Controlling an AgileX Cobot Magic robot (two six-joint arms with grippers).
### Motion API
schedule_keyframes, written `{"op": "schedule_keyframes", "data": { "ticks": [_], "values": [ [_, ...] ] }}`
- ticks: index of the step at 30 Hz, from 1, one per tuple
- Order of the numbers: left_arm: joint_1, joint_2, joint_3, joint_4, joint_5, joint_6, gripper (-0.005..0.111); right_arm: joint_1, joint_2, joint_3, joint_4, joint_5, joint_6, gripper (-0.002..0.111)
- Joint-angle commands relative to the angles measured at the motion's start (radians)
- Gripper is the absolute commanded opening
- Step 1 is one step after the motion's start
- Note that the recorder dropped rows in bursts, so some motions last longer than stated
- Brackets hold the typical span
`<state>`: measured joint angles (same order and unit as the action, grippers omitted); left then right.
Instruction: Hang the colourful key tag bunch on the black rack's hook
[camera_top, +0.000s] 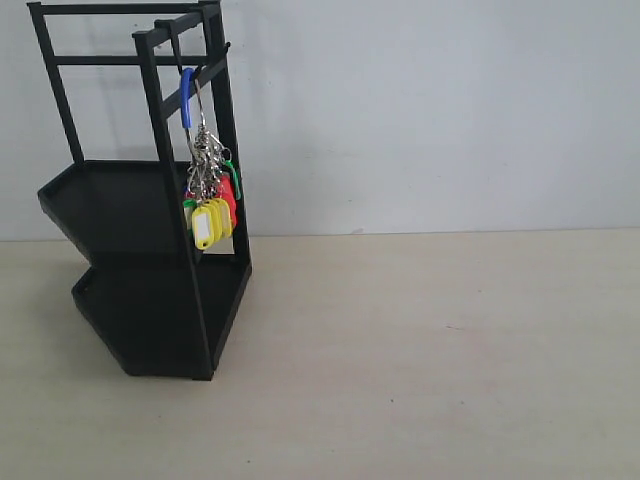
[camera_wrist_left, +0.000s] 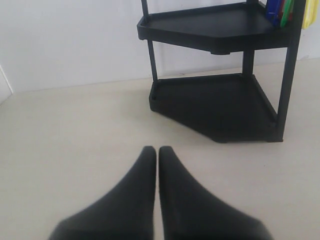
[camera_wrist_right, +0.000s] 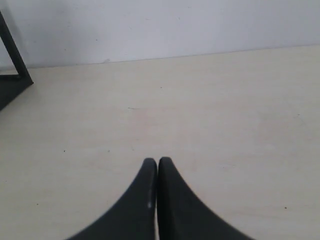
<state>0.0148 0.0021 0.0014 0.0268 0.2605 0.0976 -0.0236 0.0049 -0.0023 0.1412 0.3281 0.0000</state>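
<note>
Pale wall (camera_top: 450, 100) behind, beige table (camera_top: 450, 380) below: one colourful key tag bunch (camera_top: 208, 195) hangs on the hook (camera_top: 177, 50) of one two-tray black rack (camera_top: 130, 240). Left gripper (camera_wrist_left: 158, 150) and right gripper (camera_wrist_right: 158, 161), two in all, have fingers pressed together, empty.

The black rack (camera_top: 120, 210) stands at the left end of the table (camera_top: 450, 360), near the wall (camera_top: 450, 100), with the key tag bunch (camera_top: 210, 220) hanging off its right side. Everything rightward is open passage.
</note>
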Motion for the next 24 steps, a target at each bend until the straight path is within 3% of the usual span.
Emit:
{"op": "schedule_keyframes", "data": {
  "ticks": [1,24],
  "values": [
    [-0.001,-0.002,-0.001,-0.003,-0.006,-0.001,0.004,-0.006,-0.005,0.002,-0.005,0.004,-0.005,0.0],
    [-0.001,-0.002,-0.001,-0.003,-0.006,-0.001,0.004,-0.006,-0.005,0.002,0.003,0.004,-0.005,0.0]
  ]
}}
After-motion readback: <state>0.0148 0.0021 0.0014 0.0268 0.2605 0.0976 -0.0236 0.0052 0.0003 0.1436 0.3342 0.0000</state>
